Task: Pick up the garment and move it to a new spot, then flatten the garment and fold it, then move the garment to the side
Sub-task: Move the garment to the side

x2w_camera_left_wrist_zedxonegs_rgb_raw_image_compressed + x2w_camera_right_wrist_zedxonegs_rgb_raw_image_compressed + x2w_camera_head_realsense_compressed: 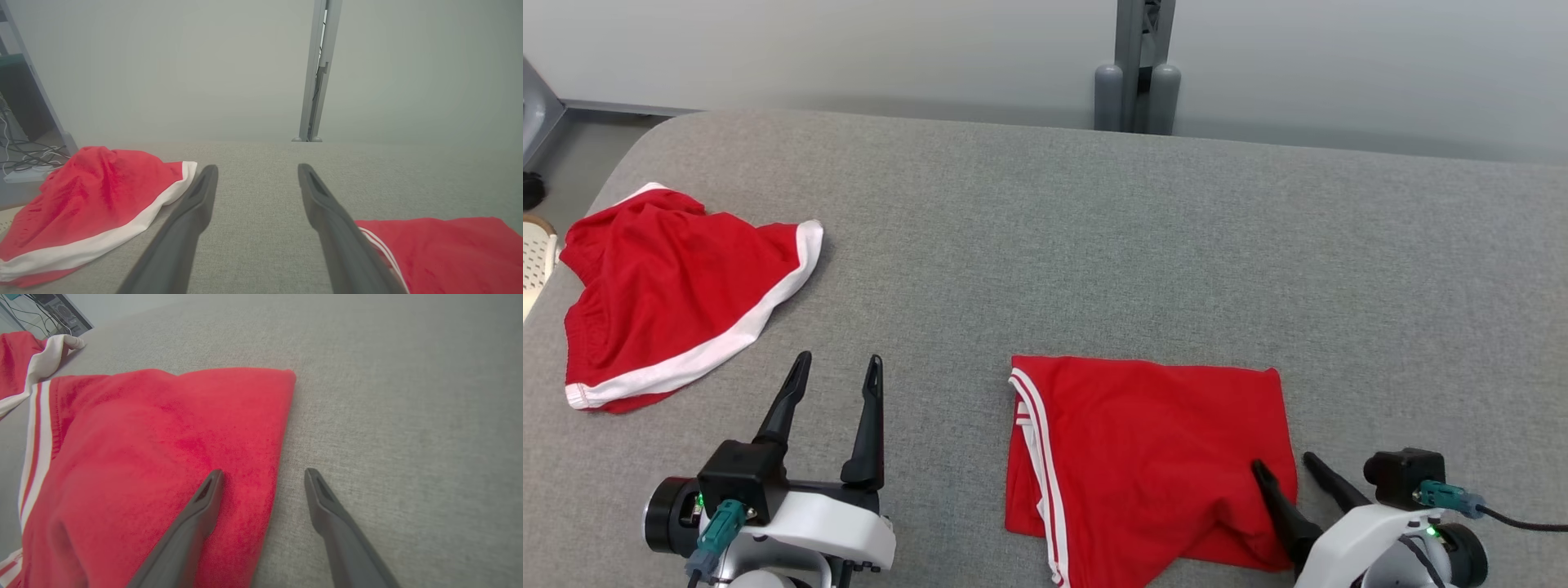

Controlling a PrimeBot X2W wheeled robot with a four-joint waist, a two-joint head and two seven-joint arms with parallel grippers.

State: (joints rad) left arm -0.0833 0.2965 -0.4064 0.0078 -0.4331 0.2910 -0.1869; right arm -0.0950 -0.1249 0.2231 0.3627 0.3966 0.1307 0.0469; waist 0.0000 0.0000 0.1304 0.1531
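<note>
Here's the folded red garment, lying low and centre in front of me on the grey tabletop: a rough, uneven rectangle, white double stripe down its left edge, with a bit of a ridge near the lower right corner. My right claw sits at that right edge with its jaws spread wide and nothing in them. One finger is over the red cloth just inside the edge, the other is over bare tabletop just beside it, so I'm straddling the edge without gripping it. I can't tell from here whether the tips are touching down or hovering just above. Out to the left, my left claw is wide open and empty too, hanging over bare fabric between this garment and a second red garment with a broad white hem, which lies loosely heaped near the tabletop's far left corner, well apart from the folded one. A grey post stands behind the back edge. My read: the fold looks done, so I'm on the last step, moving the garment to the side. Next I need to pinch through all the layers at this edge, and ideally bring the left claw across to the striped side, so the stack lifts or slides together without the fold springing open.
</note>
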